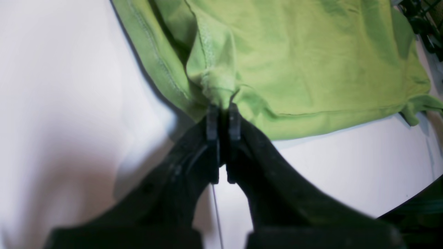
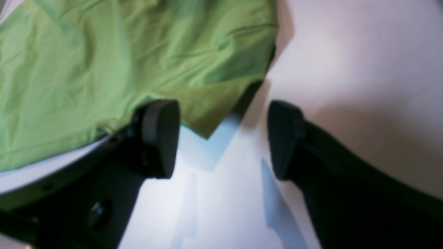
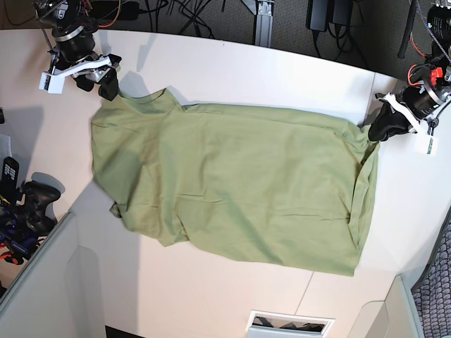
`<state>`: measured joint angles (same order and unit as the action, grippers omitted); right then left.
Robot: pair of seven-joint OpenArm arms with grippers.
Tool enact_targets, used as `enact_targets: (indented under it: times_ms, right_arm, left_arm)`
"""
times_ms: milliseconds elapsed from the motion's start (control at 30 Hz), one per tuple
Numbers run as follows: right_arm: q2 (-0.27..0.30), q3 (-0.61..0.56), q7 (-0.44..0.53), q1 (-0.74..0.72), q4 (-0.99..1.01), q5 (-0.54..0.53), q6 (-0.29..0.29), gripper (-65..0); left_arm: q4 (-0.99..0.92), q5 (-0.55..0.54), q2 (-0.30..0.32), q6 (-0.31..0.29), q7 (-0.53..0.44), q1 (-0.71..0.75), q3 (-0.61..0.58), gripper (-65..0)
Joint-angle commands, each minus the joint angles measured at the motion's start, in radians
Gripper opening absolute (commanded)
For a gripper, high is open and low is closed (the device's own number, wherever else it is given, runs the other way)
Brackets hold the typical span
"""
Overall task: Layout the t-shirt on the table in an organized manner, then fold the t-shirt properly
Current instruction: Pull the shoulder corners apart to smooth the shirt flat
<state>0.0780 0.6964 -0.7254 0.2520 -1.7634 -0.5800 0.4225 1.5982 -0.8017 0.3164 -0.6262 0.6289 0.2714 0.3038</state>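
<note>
Table (image 3: 232, 67) first: white, wide, curved along the far edge, and it carries the whole job. Spread across its middle lies the t-shirt (image 3: 239, 190), mostly flat, long axis running three o'clock to nine o'clock in the base view. Collar end points toward nine, hem toward three. Looks like the layout stage, with the cloth being stretched along its length.

Now the left gripper (image 1: 223, 117), out at two o'clock from the shirt's centre in the base view. Jaws pinched almost together on a bunched bit of the shirt's edge near the hem corner. My read: it's anchoring or tugging that corner to flatten the doubled strip along the three o'clock side.

Over at ten o'clock, the right gripper (image 2: 223, 138) hovers just beside the shoulder. Fingers (image 2: 161, 138) spread wide, nothing gripped between them yet. One corner of cloth reaches into the gap. Seems placed for a grab at that shoulder edge.

Down at eight o'clock, the lower sleeve (image 3: 120, 209) is still rumpled and tucked.
</note>
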Motion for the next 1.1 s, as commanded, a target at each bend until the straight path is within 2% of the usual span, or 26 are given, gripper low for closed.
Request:
enact_targets:
  times_ms: [0,167,400,433,467,567,600,767,833,967,1067]
  right_arm:
    - [-0.003,0.004,0.022,-0.012,-0.018,-0.021,-0.002,-24.9]
    - [-0.048,-0.003,0.023,-0.075,0.039,-0.002,-0.038,-24.9]
    - [-0.048,-0.006,0.027,-0.178,0.209,-0.003,-0.038,-25.3]
    - [-0.048,-0.006,0.029,-0.186,0.221,-0.003,-0.038,-27.8]
    - [-0.048,-0.006,0.029,-0.192,0.229,-0.003,-0.038,-33.6]
    - [-0.048,-0.006,0.028,-0.193,0.233,-0.002,-0.037,-61.3]
    - [-0.048,-0.006,0.023,-0.193,0.233,0.0,-0.037,-65.0]
    - [-0.037,-0.005,-0.034,-0.19,0.228,-0.039,-0.037,-65.0]
    - [-0.026,-0.004,-0.042,-0.172,0.204,-0.057,-0.037,-65.0]
    - [0.007,-0.005,-0.042,-0.101,0.111,-0.076,-0.034,-65.0]
    - [0.029,-0.005,-0.043,-0.042,0.031,-0.078,-0.034,-65.0]
  left_arm:
    - [0.019,-0.017,0.014,-0.023,-0.015,-0.005,0.005,-65.0]
    - [0.019,-0.018,0.014,-0.023,-0.014,-0.005,0.005,-65.0]
    - [0.019,-0.017,0.014,-0.023,-0.008,-0.003,0.005,-65.0]
    - [0.019,-0.017,0.014,-0.023,-0.008,-0.003,0.005,-65.0]
    - [0.019,-0.017,0.014,-0.023,-0.008,-0.003,0.005,-65.0]
    - [0.019,-0.017,0.014,-0.023,-0.009,-0.003,0.005,-65.0]
    - [0.019,-0.017,0.014,-0.023,-0.009,-0.003,0.005,-65.0]
    - [0.019,-0.018,0.023,-0.023,-0.011,-0.003,0.005,-65.0]
    - [0.019,-0.025,0.041,-0.069,0.002,-0.002,0.005,-65.0]
    - [0.029,-0.146,0.1,-0.072,0.042,0.032,0.005,-65.0]
    - [0.079,-0.168,0.134,-0.072,0.053,0.079,0.005,-65.0]
